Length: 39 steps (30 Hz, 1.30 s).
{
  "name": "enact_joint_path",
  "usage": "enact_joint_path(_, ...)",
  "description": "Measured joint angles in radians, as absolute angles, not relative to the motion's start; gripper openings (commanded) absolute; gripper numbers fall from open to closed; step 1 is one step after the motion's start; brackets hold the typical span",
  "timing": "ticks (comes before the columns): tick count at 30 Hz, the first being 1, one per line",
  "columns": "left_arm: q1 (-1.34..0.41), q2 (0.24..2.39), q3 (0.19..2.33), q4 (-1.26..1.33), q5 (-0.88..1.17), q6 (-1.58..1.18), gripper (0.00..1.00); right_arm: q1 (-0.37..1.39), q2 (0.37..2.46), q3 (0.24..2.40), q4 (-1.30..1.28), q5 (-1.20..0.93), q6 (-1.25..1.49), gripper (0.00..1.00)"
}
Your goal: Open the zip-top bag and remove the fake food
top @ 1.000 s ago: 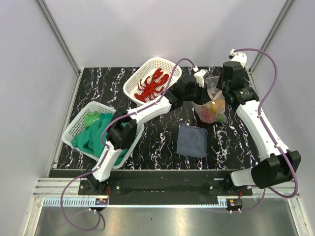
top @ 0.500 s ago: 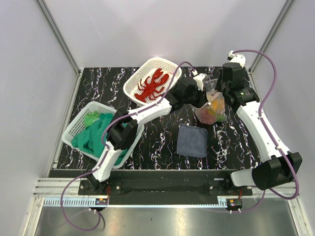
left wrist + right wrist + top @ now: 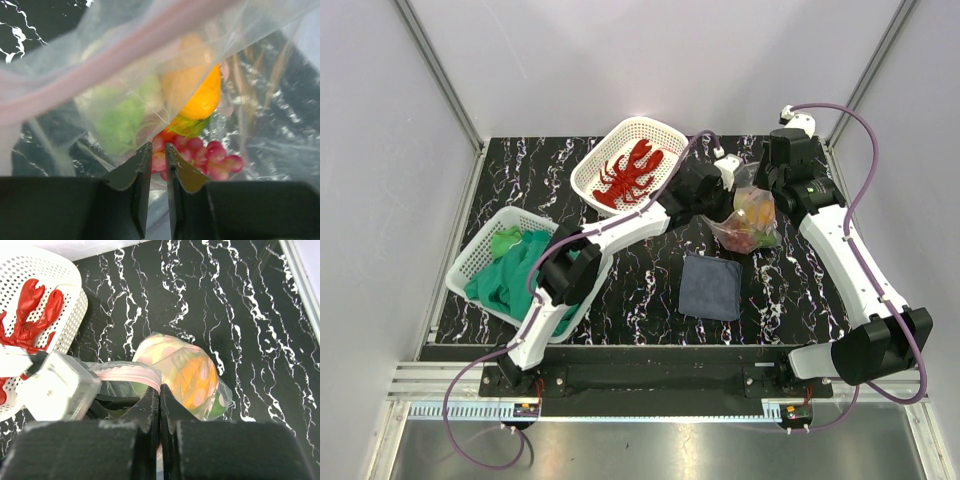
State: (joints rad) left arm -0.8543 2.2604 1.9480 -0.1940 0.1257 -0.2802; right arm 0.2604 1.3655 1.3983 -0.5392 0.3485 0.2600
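The clear zip-top bag [image 3: 748, 220] hangs just above the table at the back right. My right gripper [image 3: 159, 390] is shut on its pink zip strip [image 3: 127, 374]. My left gripper [image 3: 158, 150] pokes into the bag's mouth, its jaws a narrow gap apart with nothing clearly held. Just past its tips lie fake food pieces: red grapes [image 3: 212, 156], an orange fruit [image 3: 200, 95] and a green piece [image 3: 117, 122]. I cannot tell if a grape touches the tips. A red lobster [image 3: 630, 170] lies in the white oval basket [image 3: 640, 121].
A folded blue-grey cloth [image 3: 710, 285] lies on the black marbled table in front of the bag. A second white basket [image 3: 475, 252] at the left holds a green cloth [image 3: 515, 275]. Grey walls close in the table at the back and both sides.
The left gripper has pulled back a little toward the left and its jaws have parted slightly. The bag has sagged wider under the right gripper's hold.
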Motion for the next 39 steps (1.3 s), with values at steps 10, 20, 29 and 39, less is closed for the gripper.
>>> enact_joint_path(10, -0.871, 2.258, 1.922, -0.228, 0.006, -0.187, 0.25, 0.261, 1.365, 1.392, -0.574, 0.308, 0.277, 0.00)
enact_joint_path(20, -0.867, 2.194, 1.929, -0.348, 0.103, -0.239, 0.14, 0.260, 1.359, 1.370, -0.538, 0.256, 0.278, 0.00)
enact_joint_path(29, -0.855, 2.191, 1.916, -0.299, 0.275, -0.339, 0.07, 0.260, 1.359, 1.370, -0.521, 0.242, 0.277, 0.00)
enact_joint_path(39, -0.849, 2.228, 1.952, -0.281, 0.317, -0.384, 0.06, 0.259, 1.359, 1.382, -0.520, 0.244, 0.277, 0.00)
